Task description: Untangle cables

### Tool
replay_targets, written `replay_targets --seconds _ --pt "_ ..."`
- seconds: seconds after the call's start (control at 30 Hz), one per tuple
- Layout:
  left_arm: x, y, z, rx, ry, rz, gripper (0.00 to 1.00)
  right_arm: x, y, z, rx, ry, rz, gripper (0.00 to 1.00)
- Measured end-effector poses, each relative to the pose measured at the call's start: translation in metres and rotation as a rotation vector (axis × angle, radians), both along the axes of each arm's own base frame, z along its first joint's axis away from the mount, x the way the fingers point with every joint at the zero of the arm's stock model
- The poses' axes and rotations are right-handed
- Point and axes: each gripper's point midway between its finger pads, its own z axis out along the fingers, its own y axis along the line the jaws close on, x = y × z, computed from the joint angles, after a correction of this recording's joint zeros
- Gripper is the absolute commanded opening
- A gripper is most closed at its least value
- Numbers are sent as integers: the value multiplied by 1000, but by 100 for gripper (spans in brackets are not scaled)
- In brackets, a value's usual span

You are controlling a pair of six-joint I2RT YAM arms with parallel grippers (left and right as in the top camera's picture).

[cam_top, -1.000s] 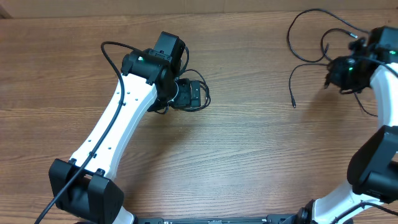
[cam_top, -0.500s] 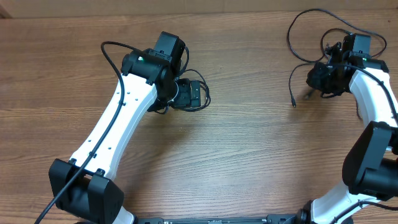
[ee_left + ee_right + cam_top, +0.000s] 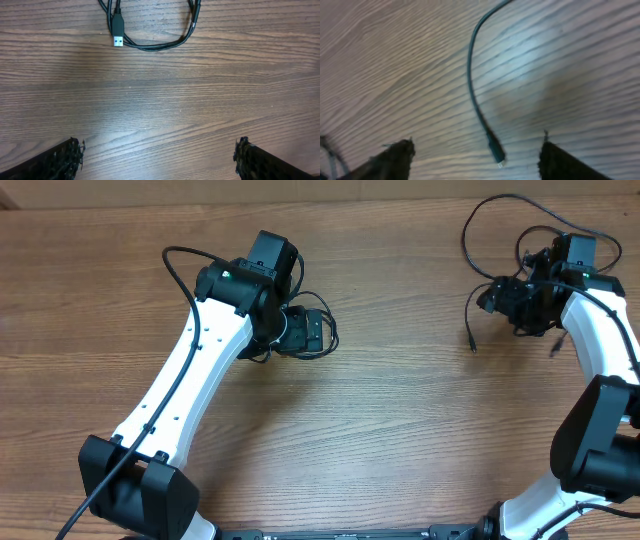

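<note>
One thin black cable (image 3: 160, 46) lies looped on the wood ahead of my left gripper (image 3: 157, 161), its USB plug (image 3: 117, 37) at the near end of the loop. The left gripper stands open with bare wood between its fingers; from overhead it sits at table centre-left (image 3: 320, 332). At the far right, more cables (image 3: 478, 242) sprawl in loose loops. One strand (image 3: 470, 75) ends in a small plug (image 3: 496, 151) lying between the open fingers of my right gripper (image 3: 477, 159), untouched by either. From overhead the right gripper (image 3: 490, 297) points left, just above that loose end (image 3: 472, 345).
The wooden table (image 3: 400, 430) fills every view. The thick black lead (image 3: 175, 275) wired along the white left arm arcs above the table. Another thin strand (image 3: 329, 156) shows at the left edge of the right wrist view.
My right gripper has swung left over the cables and gone from shut to open. The loose plug end stays where it was. The left arm has not moved.
</note>
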Motion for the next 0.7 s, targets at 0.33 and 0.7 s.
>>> replay_targets --seconds 0.33,0.7 --pt "0 0 0 0 0 0 99 -9 -55 -4 -171 53 -238 87" --pt "-1 0 0 1 2 0 100 -3 -69 -4 -146 15 -402 80"
